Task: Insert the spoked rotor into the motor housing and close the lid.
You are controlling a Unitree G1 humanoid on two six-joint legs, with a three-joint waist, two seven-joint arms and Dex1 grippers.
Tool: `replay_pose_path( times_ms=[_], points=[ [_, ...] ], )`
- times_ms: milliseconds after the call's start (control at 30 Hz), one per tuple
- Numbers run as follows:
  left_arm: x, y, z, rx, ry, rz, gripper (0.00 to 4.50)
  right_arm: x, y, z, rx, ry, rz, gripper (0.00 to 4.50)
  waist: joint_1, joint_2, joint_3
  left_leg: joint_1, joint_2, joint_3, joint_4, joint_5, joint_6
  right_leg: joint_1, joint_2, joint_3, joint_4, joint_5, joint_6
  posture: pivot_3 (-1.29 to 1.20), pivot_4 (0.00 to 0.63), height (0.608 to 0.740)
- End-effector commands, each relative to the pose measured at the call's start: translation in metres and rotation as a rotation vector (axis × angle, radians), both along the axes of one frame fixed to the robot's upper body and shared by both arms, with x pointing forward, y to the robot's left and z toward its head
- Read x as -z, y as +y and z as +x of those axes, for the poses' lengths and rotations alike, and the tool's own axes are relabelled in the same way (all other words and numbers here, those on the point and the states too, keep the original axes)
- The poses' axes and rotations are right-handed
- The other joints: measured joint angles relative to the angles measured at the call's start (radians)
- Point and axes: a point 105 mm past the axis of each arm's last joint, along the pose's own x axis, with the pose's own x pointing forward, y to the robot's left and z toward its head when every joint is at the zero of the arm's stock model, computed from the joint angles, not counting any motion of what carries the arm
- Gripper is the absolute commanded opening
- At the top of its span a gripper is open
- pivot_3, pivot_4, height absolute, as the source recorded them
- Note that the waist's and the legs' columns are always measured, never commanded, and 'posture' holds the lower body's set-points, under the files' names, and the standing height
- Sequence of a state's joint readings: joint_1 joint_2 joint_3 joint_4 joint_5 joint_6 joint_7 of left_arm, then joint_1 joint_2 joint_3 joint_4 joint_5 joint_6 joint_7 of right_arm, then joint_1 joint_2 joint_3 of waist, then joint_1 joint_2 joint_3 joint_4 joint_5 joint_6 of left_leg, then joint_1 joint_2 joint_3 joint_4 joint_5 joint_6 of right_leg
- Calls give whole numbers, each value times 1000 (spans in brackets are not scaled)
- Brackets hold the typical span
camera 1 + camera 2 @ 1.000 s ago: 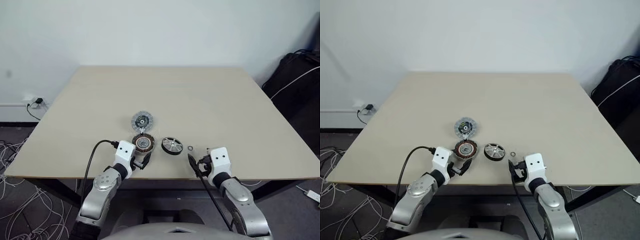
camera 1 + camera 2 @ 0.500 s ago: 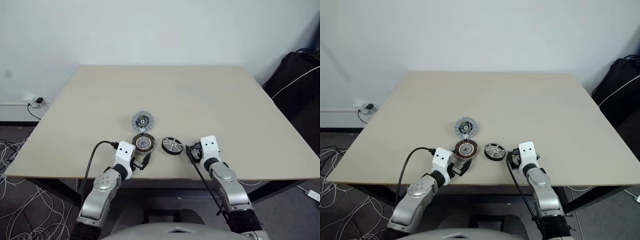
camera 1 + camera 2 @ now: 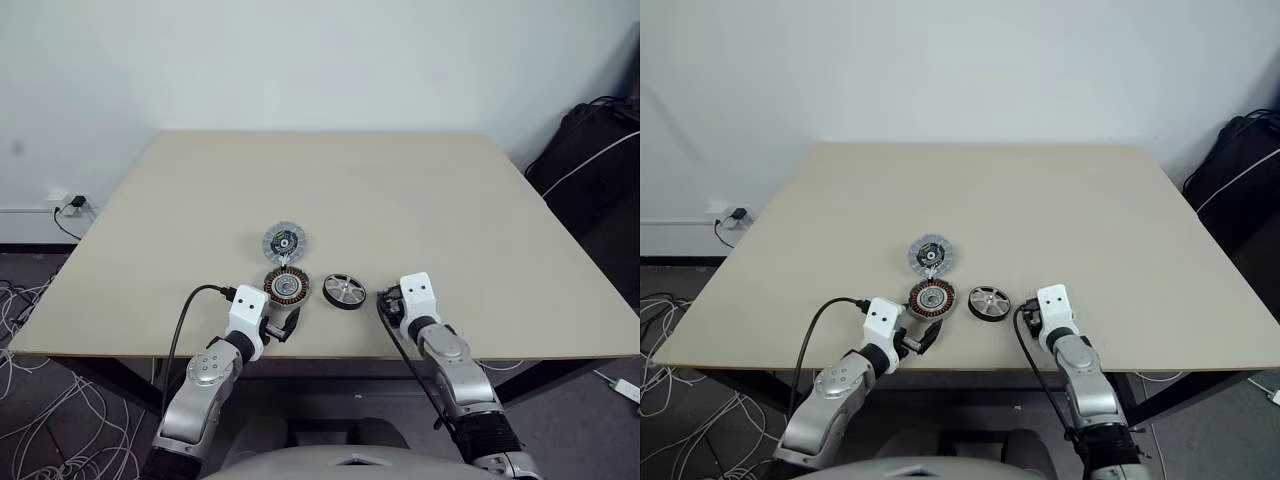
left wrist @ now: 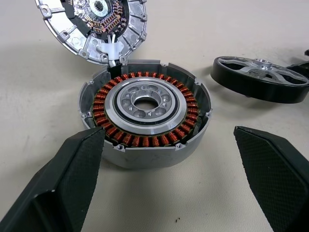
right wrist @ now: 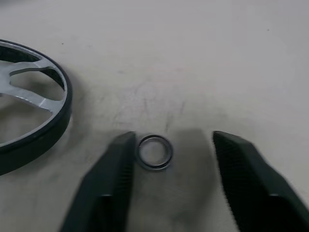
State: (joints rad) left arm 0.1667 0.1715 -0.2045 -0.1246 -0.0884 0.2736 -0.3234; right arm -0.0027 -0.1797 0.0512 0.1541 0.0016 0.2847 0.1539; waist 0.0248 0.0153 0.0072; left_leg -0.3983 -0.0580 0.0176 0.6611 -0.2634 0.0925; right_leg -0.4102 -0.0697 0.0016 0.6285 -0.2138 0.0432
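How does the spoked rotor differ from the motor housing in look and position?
The spoked rotor has a black rim and flat silver spokes; the motor housing is a grey cup holding a ring of copper windings. The rotor lies free on the table; the housing is joined to the lid by white wires. Both are round and lie flat.

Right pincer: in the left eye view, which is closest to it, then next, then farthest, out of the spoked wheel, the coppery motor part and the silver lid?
From the right pincer:
1. The spoked rotor, just to its left, nearest.
2. The motor housing, further left, by the left pincer.
3. The lid, behind the housing, farthest up the table.
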Motion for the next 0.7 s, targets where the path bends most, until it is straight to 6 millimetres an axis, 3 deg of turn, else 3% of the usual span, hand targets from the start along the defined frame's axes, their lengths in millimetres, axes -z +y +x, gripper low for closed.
replay_pose_path(
  times_ms=[33, 133, 467, 700],
  points=[
    [-19, -1, 7, 2, -81, -10, 4500, -9, 2, 3, 0, -42, 6, 1557, 1, 0, 0, 0, 0, 0, 0, 0, 0, 0, 0, 0, 0, 0, 0, 0, 0, 740],
    [-19, -1, 7, 3, -81, -9, 4500, -10, 4, 1, 0, -41, 23, 671, 1, 0, 0, 0, 0, 0, 0, 0, 0, 0, 0, 0, 0, 0, 0, 0, 0, 740],
    [-19, -2, 8, 6, -82, -9, 4500, -19, 9, -2, -11, -68, 44, 672, -1, 0, 0, 0, 0, 0, 0, 0, 0, 0, 0, 0, 0, 0, 0, 0, 0, 740],
    [-19, -2, 7, 6, -81, -10, 4500, -64, 21, 8, -71, -216, 61, 672, -3, 1, 0, 0, 0, 0, 0, 0, 0, 0, 0, 0, 0, 0, 0, 0, 0, 740]
  ],
)
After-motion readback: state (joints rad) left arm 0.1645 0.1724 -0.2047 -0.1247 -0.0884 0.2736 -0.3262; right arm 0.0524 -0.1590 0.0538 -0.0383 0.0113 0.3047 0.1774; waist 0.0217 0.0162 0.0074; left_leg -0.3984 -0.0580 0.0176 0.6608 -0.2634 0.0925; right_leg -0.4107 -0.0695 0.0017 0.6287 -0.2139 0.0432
